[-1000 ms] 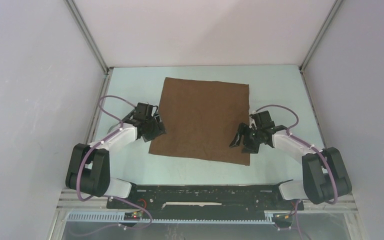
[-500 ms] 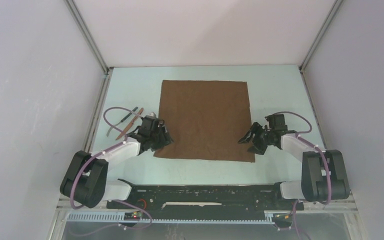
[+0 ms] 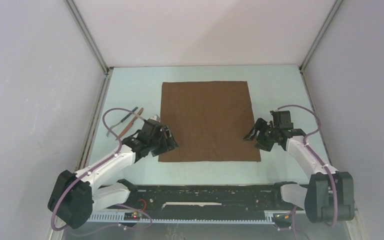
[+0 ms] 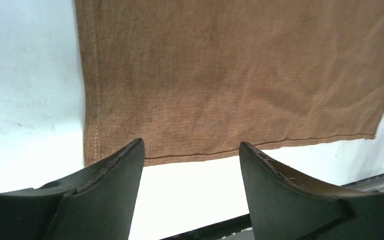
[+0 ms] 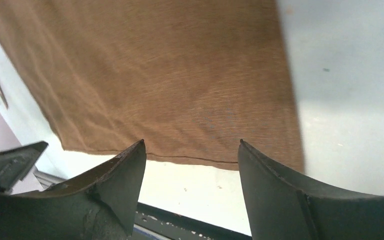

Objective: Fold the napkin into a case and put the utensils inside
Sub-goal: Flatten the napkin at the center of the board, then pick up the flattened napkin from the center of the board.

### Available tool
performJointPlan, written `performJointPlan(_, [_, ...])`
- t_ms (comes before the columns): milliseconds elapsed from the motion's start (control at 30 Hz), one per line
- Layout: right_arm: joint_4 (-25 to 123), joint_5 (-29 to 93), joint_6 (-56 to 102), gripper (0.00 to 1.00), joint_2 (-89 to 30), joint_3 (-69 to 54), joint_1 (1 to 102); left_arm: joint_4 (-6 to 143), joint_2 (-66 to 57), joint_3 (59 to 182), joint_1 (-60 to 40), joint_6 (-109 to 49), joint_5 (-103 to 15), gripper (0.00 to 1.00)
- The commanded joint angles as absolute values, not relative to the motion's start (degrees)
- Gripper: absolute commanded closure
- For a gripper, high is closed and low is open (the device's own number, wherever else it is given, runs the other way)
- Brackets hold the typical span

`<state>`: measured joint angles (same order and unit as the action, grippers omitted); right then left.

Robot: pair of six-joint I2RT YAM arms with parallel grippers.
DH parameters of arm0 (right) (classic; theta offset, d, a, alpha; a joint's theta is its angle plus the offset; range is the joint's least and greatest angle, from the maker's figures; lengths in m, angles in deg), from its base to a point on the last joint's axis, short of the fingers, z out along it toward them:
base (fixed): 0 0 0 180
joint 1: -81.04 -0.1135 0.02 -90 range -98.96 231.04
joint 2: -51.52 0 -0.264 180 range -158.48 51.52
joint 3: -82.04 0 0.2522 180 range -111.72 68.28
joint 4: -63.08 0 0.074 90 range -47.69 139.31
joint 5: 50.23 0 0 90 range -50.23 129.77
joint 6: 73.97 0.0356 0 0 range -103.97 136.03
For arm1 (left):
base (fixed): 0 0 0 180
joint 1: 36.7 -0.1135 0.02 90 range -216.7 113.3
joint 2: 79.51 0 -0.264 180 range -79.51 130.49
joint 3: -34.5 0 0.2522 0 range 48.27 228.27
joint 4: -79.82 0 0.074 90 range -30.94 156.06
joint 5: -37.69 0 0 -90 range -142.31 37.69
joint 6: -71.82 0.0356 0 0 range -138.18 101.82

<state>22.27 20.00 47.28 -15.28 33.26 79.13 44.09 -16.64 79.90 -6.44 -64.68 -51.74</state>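
Both pairs of jaws stand apart with nothing between them. The left gripper (image 3: 166, 141) hangs over the near-left corner of the napkin (image 3: 207, 120), and the right gripper (image 3: 256, 137) sits at its near-right side, a little farther from the corner. The napkin lies flat and unfolded in the middle of the table (image 3: 280, 90), square to its edges and with only faint wrinkles.

In the left wrist view the near hem runs just beyond the tips of the two fingers (image 4: 105, 175); in the right wrist view the hem sits the same way ahead of the right gripper (image 5: 190, 155). You are lined up for the first fold, by my reading, but no cloth is pinched yet.

- Bring each gripper down onto its own near corner so that one finger slides under the hem and the other comes down on top.
- Take only a shallow bite; a deep one will likely bunch this soft cloth.
- Close both sides together, so the near edge rises level rather than skewed.
- Lift low and carry the edge toward the far side, keeping the side edges stacked.

The utensils, a fork (image 3: 128, 116) and a reddish-brown knife (image 3: 128, 128), lie on the table left of the napkin, just beyond the left gripper and apart from the cloth. Keep that wrist and its cable from sweeping them.
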Motion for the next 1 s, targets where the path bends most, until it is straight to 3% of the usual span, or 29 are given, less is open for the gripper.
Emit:
performJointPlan(0, [21.39, 19.78, 46.35, 0.25, -15.93, 29.61, 75.39, 41.03, -17.12, 84.63, -6.78, -62.71, -54.08, 0.22])
performJointPlan(167, [22.67, 20.06, 45.67, 0.25, -22.03, 28.78, 72.45, 41.93, -15.27, 83.87, -6.74, -60.58, -58.08, 0.21])
performJointPlan(333, [23.16, 19.76, 45.31, 0.27, -26.34, 28.95, 71.64, 46.89, -9.31, 83.54, -6.17, -59.37, -52.87, 0.23])
performJointPlan(533, [16.59, 25.66, 45.29, 0.27, -25.84, 28.86, 70.84, 39.36, -8.87, 82.88, -0.77, -62.06, -64.98, 0.21])
performJointPlan(767, [-1.61, 41.81, 67.20, 0.25, -19.87, 28.20, 69.81, 25.56, -15.40, 86.69, 1.41, -73.28, -73.29, 0.20])
performJointPlan(967, [-3.04, 40.61, 71.48, 0.45, -24.33, 27.92, 72.28, 22.61, -17.20, 88.02, 1.39, -79.68, -73.95, 0.23])
